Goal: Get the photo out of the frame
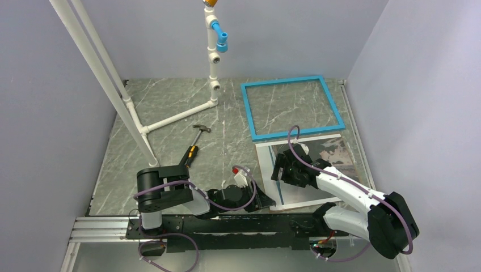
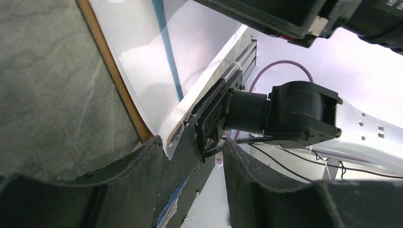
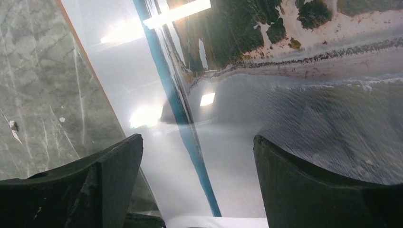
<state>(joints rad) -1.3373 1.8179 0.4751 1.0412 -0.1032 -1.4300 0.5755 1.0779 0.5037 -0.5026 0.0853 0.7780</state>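
The turquoise frame lies flat at the back right, with bare table showing through its opening. Just in front of it lies the photo, white-bordered, resting on a brown board. My right gripper hovers open over the photo's left part; in its wrist view the fingers straddle the white border and grey picture. My left gripper sits low at the photo's near left corner. Its jaws stand apart, and the sheet's corner touches the tip of its left finger without being pinched.
A hammer lies mid-table to the left of the photo. A white pipe stand with a blue fitting rises at the back, with slanted white poles on the left. The arms' mounting rail runs along the near edge. Walls close in on both sides.
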